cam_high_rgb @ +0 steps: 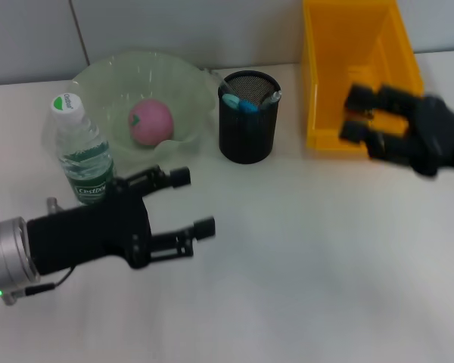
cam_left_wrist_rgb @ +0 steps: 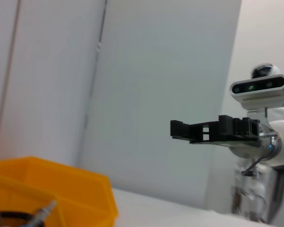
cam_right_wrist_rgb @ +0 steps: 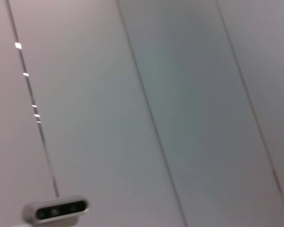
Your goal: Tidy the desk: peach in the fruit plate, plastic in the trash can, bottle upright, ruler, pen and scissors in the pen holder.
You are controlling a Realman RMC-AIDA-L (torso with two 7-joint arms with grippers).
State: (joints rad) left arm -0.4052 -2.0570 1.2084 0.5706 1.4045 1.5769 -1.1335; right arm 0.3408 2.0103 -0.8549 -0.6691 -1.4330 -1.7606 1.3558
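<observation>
Looking nearly finished: peach point(cam_high_rgb: 150, 122) in plate point(cam_high_rgb: 106, 79) at 10 o'clock, bottle point(cam_high_rgb: 80, 149) upright beside it, holder point(cam_high_rgb: 247, 117) filled at 12, nothing loose; left gripper point(cam_high_rgb: 191, 203) and right gripper point(cam_high_rgb: 356, 113) both open, empty.

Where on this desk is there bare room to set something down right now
The widest bare patch is the near desk, in front of the pen holder and yellow bin, between the left gripper and the right gripper. It is crowded along the back, where bottle, fruit plate with the peach, holder and bin stand close together.
</observation>
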